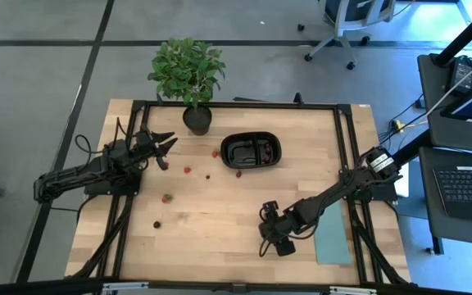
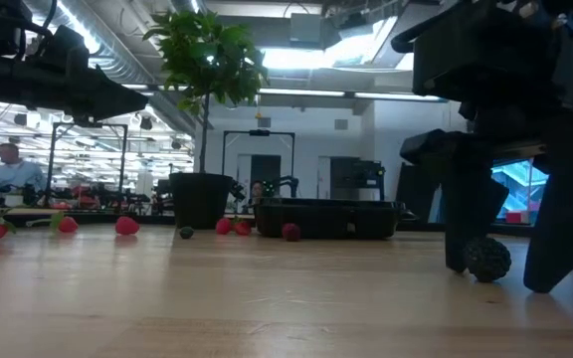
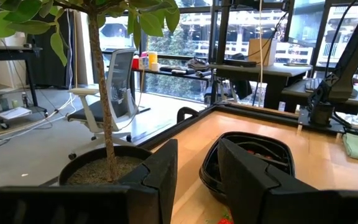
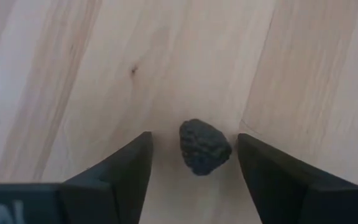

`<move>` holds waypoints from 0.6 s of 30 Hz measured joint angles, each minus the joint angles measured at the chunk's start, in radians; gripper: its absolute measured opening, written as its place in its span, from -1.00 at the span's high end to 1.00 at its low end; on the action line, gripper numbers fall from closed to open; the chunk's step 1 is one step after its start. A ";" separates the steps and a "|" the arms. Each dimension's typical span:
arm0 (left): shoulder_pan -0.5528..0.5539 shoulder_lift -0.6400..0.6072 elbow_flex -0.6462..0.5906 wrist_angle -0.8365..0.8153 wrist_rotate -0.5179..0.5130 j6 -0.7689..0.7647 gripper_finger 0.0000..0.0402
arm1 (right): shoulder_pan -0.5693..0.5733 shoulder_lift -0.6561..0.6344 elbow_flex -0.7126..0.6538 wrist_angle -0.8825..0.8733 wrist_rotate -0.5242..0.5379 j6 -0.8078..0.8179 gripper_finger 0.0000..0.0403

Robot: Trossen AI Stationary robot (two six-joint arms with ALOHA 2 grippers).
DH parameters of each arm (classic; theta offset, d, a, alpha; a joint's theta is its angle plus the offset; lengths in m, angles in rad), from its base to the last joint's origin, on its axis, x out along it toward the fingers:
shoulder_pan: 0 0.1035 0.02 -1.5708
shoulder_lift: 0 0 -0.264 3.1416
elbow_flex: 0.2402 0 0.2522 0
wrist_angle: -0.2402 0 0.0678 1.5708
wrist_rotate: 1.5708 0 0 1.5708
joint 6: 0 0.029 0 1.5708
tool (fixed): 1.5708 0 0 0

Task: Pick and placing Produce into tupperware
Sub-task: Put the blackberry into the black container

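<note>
My right arm reaches from the table's right edge toward the near centre, elbow bent, wrist turned down. My right gripper [image 1: 279,243] sits low at the tabletop, fingers [image 4: 122,167] parted with a clear gap between them, tips at the wood, pointing straight down. My left arm lies folded along the table's left side, forearm level, held above the surface. My left gripper [image 1: 165,151] points toward the table's far middle, its fingers [image 3: 160,168] partly apart, holding nothing, well clear of my right arm.
</note>
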 joint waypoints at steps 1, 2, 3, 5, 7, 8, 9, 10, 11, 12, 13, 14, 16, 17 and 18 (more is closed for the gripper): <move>0.000 0.000 0.000 0.000 0.000 0.000 0.45 | 0.000 0.000 0.000 0.000 -0.001 0.000 -0.10; 0.000 0.000 0.000 0.000 0.000 0.000 0.45 | 0.000 0.000 0.000 0.001 -0.001 -0.005 -0.07; 0.000 0.000 0.000 0.000 0.000 0.000 0.45 | 0.000 0.000 0.000 0.005 -0.001 -0.019 -0.03; 0.000 0.000 0.000 0.000 0.000 0.000 0.45 | 0.000 0.000 0.000 0.008 -0.001 -0.027 0.04; 0.000 0.000 0.000 0.000 0.000 -0.001 0.45 | 0.001 0.001 0.000 0.010 -0.001 -0.033 0.11; 0.000 0.000 0.000 0.000 0.000 -0.001 0.45 | -0.001 0.001 0.000 0.010 -0.001 -0.034 0.15; 0.000 0.000 0.000 0.000 0.000 -0.001 0.45 | -0.003 0.001 0.000 0.011 -0.001 -0.034 0.20; 0.000 0.000 0.000 0.000 0.000 -0.001 0.45 | -0.006 0.001 0.000 0.011 -0.001 -0.034 0.25; 0.000 0.000 0.000 0.000 0.000 -0.001 0.45 | -0.008 0.001 0.000 0.011 -0.001 -0.032 0.29; 0.000 0.000 0.000 0.000 0.000 -0.001 0.45 | -0.012 0.001 0.000 0.011 -0.001 -0.027 0.34; 0.000 0.000 0.000 0.000 0.000 -0.001 0.45 | -0.014 0.001 0.000 0.011 0.000 -0.026 0.39; 0.000 0.000 0.000 0.000 0.000 -0.001 0.45 | -0.016 0.001 0.000 0.011 0.001 -0.026 0.44; 0.000 0.000 0.000 0.000 0.000 -0.001 0.45 | -0.017 0.001 0.000 0.011 0.005 -0.026 0.50; 0.000 0.000 0.000 0.000 0.000 -0.002 0.45 | -0.016 0.001 0.000 0.011 0.006 -0.027 0.50; 0.000 0.000 0.000 0.000 0.000 -0.002 0.45 | -0.017 0.001 0.000 0.011 0.007 -0.027 0.50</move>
